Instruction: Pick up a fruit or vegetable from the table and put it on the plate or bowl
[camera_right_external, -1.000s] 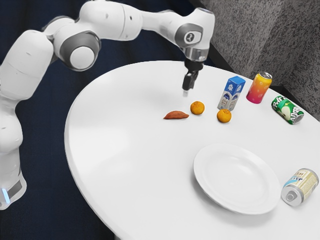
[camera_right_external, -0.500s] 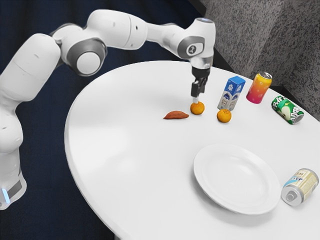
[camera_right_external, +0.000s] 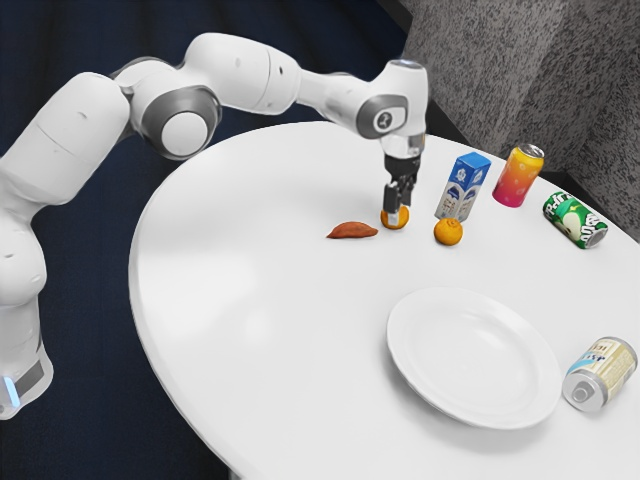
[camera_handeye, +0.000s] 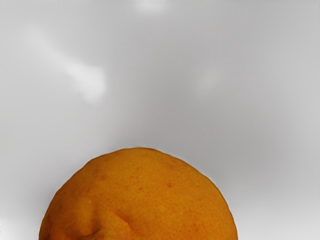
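My gripper (camera_right_external: 397, 208) has come down onto an orange (camera_right_external: 394, 221) that rests on the white table (camera_right_external: 260, 300); its black fingers stand open around the fruit's top. In the wrist view the same orange (camera_handeye: 140, 200) sits right under my hand. A second orange (camera_right_external: 448, 232) lies a little toward the exterior view's right, and a brown sweet potato (camera_right_external: 352, 231) lies to the left of the gripper. The white plate (camera_right_external: 473, 356) stands empty nearer the front right.
A blue-and-white milk carton (camera_right_external: 463, 186) stands close beside the gripper on the exterior view's right. Beyond it are an orange-pink can (camera_right_external: 518, 175) and a green can (camera_right_external: 575, 220) on its side. A pale can (camera_right_external: 599, 373) lies by the plate.
My hand moved toward the exterior view's right over the orange, then lowered until the fingers reached it. The fruits, cans and plate have stayed put.
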